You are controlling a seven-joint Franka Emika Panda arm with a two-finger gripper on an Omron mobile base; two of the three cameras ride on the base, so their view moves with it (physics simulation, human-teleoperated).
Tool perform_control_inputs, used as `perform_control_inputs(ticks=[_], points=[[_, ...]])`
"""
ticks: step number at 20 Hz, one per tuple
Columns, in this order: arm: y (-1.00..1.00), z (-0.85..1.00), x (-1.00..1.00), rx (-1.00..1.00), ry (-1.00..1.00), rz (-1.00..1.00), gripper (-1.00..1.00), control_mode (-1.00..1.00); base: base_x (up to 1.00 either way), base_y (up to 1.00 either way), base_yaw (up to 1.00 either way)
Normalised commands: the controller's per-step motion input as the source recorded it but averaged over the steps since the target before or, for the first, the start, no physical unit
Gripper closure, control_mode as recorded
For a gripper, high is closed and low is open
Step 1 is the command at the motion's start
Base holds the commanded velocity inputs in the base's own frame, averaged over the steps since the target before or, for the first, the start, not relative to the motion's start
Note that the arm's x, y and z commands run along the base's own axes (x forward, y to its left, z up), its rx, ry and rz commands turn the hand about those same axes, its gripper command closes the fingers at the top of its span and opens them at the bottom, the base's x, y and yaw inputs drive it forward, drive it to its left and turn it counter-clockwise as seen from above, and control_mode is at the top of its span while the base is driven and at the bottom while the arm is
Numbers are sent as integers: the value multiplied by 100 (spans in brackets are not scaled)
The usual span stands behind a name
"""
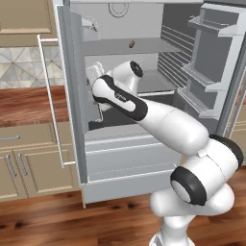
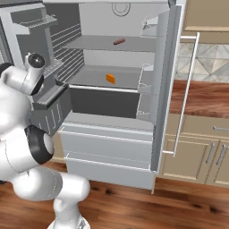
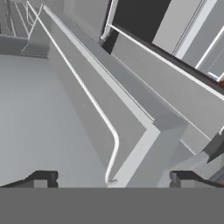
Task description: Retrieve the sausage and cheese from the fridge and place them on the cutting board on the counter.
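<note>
With its two fingertips (image 3: 43,178) standing as far apart as they go, the claw (image 3: 111,179) holds nothing and touches nothing; between the tips the hand view shows a grey fridge door shelf with its thin white rail (image 3: 94,109) running diagonally past.

From the base views, the fridge (image 2: 112,147) stands with both doors swung open, pale drawers at the bottom and grey shelves above. Beside it runs a reddish wood counter (image 2: 201,98) over beige cabinets (image 2: 197,152) with silver handles, tiled wall above, and a wood-plank floor (image 2: 134,205) below.

On the upper shelf lies the sausage (image 2: 119,41), flat on its side, its long axis running roughly left to right across the shelf. One shelf down sits the cheese (image 2: 110,78), an orange wedge near the middle of that shelf, well apart from the sausage.
</note>
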Motion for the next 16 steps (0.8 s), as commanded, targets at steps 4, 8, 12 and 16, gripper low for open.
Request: perform_control_inputs(ticks=[4,8,12,16], points=[[21,7,-1,-1,0,0,-100,-100,0,0,0],[-98,2,-47,-7,0,0,-100,-100,0,0,0],[-100,5,-81,-2,0,0,-100,-100,0,0,0],[-100,6,-36,-16,-1,0,-100,-100,0,0,0]])
